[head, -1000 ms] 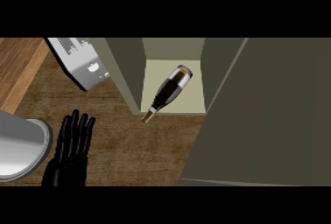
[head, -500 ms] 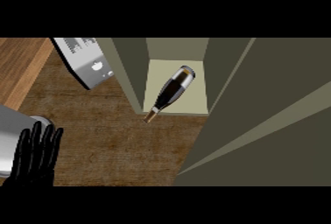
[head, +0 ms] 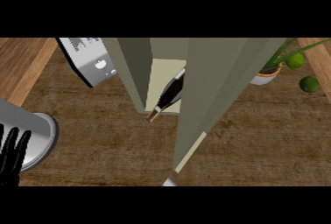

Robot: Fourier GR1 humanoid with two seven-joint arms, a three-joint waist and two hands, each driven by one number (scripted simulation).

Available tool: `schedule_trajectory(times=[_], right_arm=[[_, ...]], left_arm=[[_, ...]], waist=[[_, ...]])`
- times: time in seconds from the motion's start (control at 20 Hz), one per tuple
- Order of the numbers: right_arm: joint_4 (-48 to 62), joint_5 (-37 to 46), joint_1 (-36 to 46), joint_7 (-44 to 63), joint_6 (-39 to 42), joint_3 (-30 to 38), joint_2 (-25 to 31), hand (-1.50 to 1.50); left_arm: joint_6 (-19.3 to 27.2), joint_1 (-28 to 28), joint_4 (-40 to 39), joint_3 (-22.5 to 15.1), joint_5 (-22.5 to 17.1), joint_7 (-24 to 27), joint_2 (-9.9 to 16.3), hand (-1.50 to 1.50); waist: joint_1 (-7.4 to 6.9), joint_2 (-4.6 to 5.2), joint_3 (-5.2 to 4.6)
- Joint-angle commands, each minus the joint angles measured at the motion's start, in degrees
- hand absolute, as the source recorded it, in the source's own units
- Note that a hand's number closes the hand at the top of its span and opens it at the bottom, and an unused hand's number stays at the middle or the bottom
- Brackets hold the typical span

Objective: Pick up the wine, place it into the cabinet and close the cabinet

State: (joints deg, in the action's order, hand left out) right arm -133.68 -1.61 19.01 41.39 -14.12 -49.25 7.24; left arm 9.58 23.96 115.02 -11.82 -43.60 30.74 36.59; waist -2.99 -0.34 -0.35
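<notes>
Brown table (head: 116, 144) carries the cabinet (head: 132, 70); the wine (head: 169, 94) lies inside it. At lower left, the left robot hand (head: 12, 153) rests with fingers straight and apart, holding nothing.

black left hand (head: 11, 154), slim fingers, black wrist

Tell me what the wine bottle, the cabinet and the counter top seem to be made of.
The wine bottle looks like dark glossy glass: black body with a pale highlight, brownish tip at the neck. The cabinet seems painted board, matte grey-green outside and cream inside, no grain showing. The counter top looks like dark brown wood or laminate with a fine streaked grain, matte.
</notes>
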Motion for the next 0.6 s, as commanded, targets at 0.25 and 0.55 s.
schedule_trajectory(times=[0.25,0.55], right_arm=[[20.03,-8.74,25.60,-1.23,-11.45,4.84,-7.04,1.50],[36.82,-18.21,43.21,-4.81,-12.95,10.71,-7.19,1.50]], left_arm=[[-8.51,-0.02,-2.64,7.56,-5.92,-0.53,3.62,-1.50],[-10.97,-1.66,-3.81,12.28,-10.42,-3.64,6.21,-1.50]], waist=[[-0.95,0.60,0.04],[-1.75,0.92,0.10]])
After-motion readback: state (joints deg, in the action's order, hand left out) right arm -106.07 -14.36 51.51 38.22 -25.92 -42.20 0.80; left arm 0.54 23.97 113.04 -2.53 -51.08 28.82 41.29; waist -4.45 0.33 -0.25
